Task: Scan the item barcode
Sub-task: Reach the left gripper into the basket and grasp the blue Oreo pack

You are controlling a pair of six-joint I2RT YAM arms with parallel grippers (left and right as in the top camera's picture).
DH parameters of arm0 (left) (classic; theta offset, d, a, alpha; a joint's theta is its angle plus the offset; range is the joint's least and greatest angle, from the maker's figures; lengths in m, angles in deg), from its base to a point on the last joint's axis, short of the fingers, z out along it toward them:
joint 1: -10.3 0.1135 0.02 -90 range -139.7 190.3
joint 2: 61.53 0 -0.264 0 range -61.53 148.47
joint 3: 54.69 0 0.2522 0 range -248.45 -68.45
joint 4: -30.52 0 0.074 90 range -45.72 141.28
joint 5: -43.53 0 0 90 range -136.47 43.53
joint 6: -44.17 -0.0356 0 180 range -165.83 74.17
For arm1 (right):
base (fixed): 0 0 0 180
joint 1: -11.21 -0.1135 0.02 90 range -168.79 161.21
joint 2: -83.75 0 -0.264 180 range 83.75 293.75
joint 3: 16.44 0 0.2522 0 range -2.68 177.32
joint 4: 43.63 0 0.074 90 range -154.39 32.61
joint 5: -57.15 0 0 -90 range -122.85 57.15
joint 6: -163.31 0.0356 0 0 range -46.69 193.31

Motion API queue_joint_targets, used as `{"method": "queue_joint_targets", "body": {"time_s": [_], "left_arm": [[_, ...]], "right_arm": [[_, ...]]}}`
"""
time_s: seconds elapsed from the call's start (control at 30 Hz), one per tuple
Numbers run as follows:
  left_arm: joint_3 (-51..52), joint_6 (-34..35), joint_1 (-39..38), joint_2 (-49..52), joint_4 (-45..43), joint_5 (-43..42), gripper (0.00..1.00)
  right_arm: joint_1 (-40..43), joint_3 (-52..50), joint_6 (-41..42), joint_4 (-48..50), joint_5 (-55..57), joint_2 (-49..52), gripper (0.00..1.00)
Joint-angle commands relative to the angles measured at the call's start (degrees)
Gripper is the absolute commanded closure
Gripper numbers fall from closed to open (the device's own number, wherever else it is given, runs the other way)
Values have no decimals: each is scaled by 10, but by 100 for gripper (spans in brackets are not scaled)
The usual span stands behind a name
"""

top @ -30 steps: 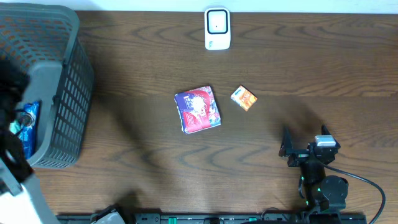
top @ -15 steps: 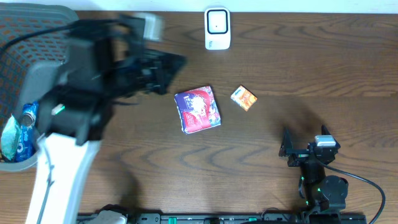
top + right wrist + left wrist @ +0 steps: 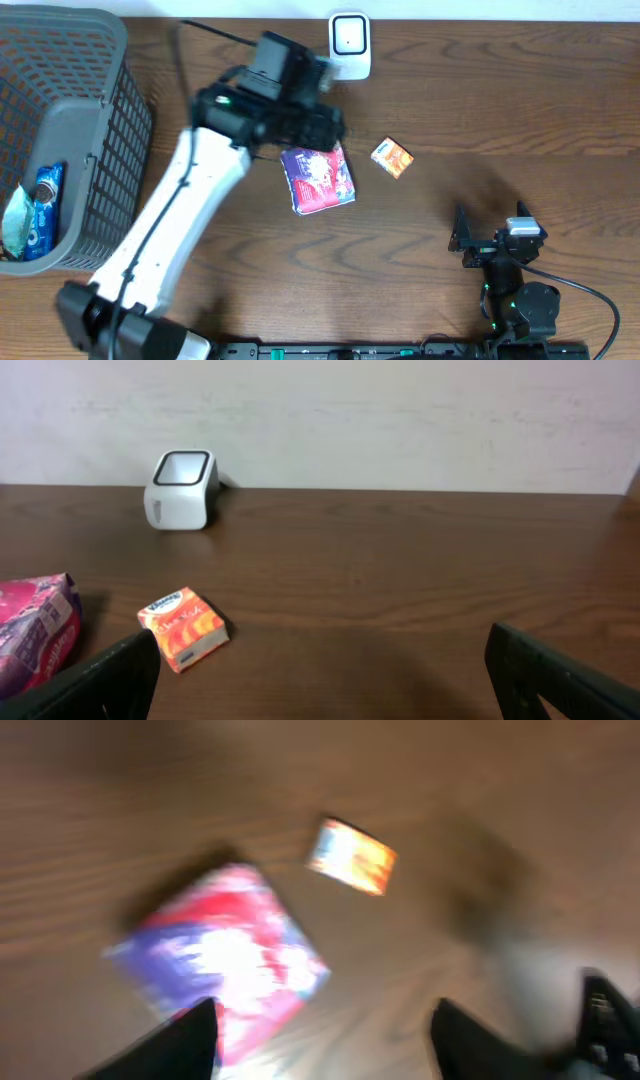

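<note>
Watching from my end, the right gripper (image 3: 320, 660) sits parked nearest me, fingers spread wide and empty. The left gripper (image 3: 325, 125) has swung across from the basket (image 3: 110, 150) within the last second. It now hovers over the pouch (image 3: 322, 182), fingers parted with nothing between them, so I judge the pickup comes next. The pouch lies flat mid-table, the small orange box (image 3: 392, 157) near it and the scanner (image 3: 349, 45) beyond. No print is legible.
</note>
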Motion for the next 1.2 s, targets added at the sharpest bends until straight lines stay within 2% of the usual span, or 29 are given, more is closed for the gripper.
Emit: {"method": "queue_joint_targets", "body": {"time_s": [0.0, 0.1, 0.13, 0.33, 0.47, 0.57, 0.7, 0.87, 1.03, 1.17], "left_arm": [[-78, -5, 63, -82, 14, 100, 22], [-102, -5, 149, -136, 18, 122, 12], [-102, -5, 180, -151, 17, 133, 0], [-100, 23, 408, -190, 37, 325, 2], [-75, 47, 506, -161, 54, 332, 2], [-39, 57, 529, -124, 65, 335, 2], [17, 140, 531, -50, 58, 442, 2], [39, 150, 531, 48, 24, 501, 2], [39, 150, 544, 140, 13, 500, 2], [39, 137, 557, 205, 12, 443, 2]], "right_arm": [[5, -1, 6, -2, 0, -3, 1], [5, -1, 6, -2, 0, -3, 1], [5, -1, 6, -2, 0, -3, 1], [5, -1, 6, -2, 0, -3, 1], [5, -1, 6, -2, 0, -3, 1], [5, -1, 6, -2, 0, -3, 1], [5, -1, 6, -2, 0, -3, 1], [5, -1, 6, -2, 0, -3, 1], [5, -1, 6, -2, 0, -3, 1], [5, -1, 6, -2, 0, -3, 1]]}}
